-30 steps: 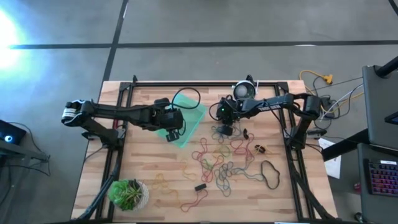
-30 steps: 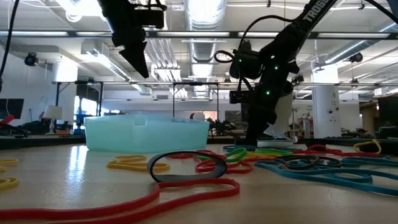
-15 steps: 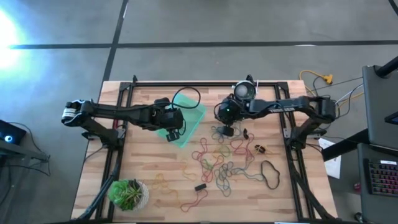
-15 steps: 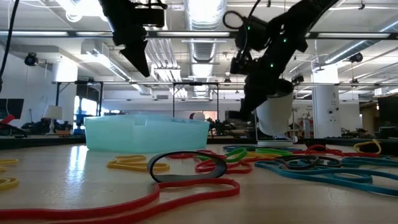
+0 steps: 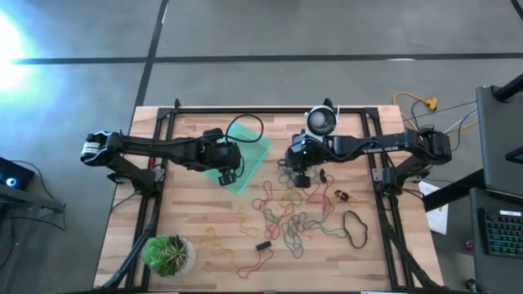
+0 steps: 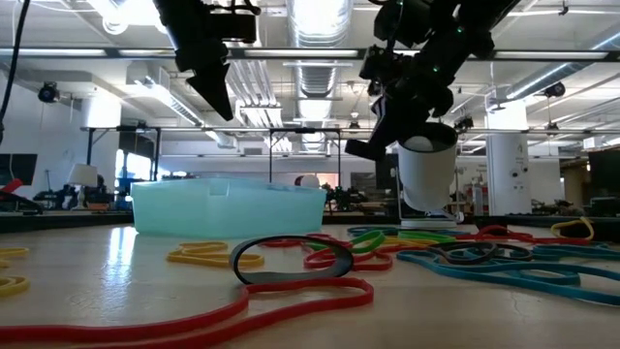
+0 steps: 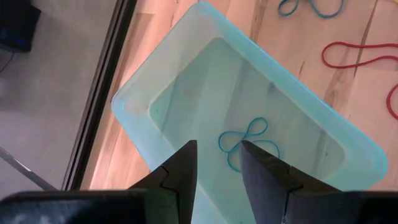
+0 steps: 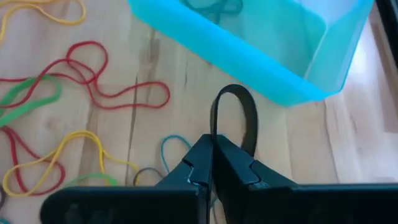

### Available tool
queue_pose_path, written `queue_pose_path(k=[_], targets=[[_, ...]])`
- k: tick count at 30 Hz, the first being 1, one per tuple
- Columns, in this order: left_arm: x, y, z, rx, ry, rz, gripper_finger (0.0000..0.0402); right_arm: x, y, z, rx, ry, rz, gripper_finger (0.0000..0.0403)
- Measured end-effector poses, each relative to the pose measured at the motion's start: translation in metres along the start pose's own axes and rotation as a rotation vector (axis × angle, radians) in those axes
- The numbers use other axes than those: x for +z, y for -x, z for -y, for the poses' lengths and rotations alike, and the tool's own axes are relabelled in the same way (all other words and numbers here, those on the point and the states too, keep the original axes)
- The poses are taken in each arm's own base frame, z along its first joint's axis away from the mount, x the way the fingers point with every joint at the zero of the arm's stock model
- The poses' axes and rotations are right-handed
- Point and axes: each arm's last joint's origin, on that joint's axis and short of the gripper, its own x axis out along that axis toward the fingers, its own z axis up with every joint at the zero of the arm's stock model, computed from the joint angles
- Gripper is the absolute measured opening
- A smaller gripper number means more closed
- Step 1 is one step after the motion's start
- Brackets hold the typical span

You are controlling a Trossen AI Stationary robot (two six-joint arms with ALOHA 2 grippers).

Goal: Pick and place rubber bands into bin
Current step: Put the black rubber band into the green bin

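Observation:
Many rubber bands (image 5: 294, 216) in red, green, yellow, teal and black lie loose on the wooden table right of the bin (image 5: 249, 167), a teal tray resting flat on its base. A teal band (image 7: 245, 140) lies inside the bin. My left gripper (image 7: 217, 165) hangs open above the bin with nothing between its fingers. Just right of the bin and above the table, my right gripper (image 8: 212, 146) is shut on a black rubber band (image 8: 236, 118). In the low view the right gripper (image 6: 363, 150) is well above the tabletop. My right gripper pinches the black band between its two fingers at one end of the loop (image 8: 214, 134). The fingers slant down from the table's right toward the bin. The rest of the loop arches out beyond the fingertips, off the wood.
A white-and-black round device (image 5: 321, 120) stands at the far edge behind the right gripper. A potted plant (image 5: 169, 255) sits at the near left corner. A small black piece (image 5: 263, 245) and a brown item (image 5: 341, 194) lie among the bands. Dark rails (image 5: 155, 188) border the table.
My right gripper has risen from the pile of bands, staying shut and carrying the black band up off the table. It has tipped and rolled somewhat, and in the low view it has moved mostly upward.

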Motion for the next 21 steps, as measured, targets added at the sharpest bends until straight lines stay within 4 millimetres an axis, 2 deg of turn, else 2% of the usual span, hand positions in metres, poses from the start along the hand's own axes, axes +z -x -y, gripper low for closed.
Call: queue_pose_path(k=[4,11,16,21], targets=[[0.0,0.0,0.0,0.001,-0.001,0.0,0.0105,0.006,0.0,0.001,-0.009,0.039,0.066,0.0008],[0.001,0.001,-0.003,0.1,0.0,0.018,0.0105,0.03,-0.004,0.005,-0.012,0.087,0.334,0.0008],[0.0,0.006,-0.007,0.121,0.029,0.037,0.0105,0.042,-0.026,0.019,-0.038,0.029,0.377,0.0008],[-0.007,0.02,-0.012,0.095,0.066,0.046,0.0105,0.044,-0.062,0.037,-0.047,-0.057,0.309,0.0008]])
